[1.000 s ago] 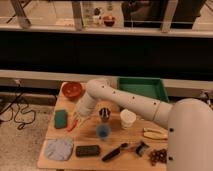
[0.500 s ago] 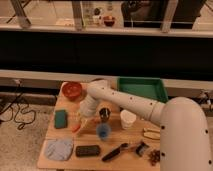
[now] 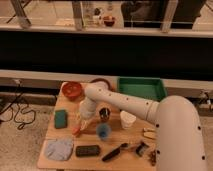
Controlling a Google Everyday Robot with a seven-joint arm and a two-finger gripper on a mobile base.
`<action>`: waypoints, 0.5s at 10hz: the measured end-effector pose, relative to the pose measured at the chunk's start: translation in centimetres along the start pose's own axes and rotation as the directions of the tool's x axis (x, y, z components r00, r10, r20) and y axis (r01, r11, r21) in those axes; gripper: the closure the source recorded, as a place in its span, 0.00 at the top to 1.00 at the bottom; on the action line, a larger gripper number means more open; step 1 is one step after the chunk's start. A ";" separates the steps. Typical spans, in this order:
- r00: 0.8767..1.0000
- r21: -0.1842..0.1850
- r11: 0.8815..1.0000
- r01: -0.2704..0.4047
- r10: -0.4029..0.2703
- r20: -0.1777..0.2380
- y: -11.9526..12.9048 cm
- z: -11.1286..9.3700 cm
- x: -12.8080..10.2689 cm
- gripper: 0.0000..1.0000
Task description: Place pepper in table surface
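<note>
Barely visible: fingers [image 3: 80, 126] closed around pepper [image 3: 76, 132], low over table surface [image 3: 70, 137], grip partly hidden.

A red bowl [image 3: 73, 89] sat at the far left corner, a green tray [image 3: 141, 88] (rectangular) to its right. Nearer lay a green sponge [image 3: 61, 118], a blue cup [image 3: 103, 131] and a grey cloth [image 3: 59, 148].

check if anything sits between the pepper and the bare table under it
Nothing visible does. The gripper, shut on the pepper, hangs low over the table surface, with bare wood below it. The green sponge lies to one side, the blue cup to the other, both apart from it.
</note>
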 end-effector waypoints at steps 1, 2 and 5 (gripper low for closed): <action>1.000 0.000 1.000 0.000 0.000 0.000 0.0 0.0 0.0 0.02; 1.000 0.001 1.000 0.000 0.000 0.000 0.0 0.0 0.0 0.09; 1.000 0.002 1.000 0.000 0.000 0.000 0.0 0.0 0.0 0.41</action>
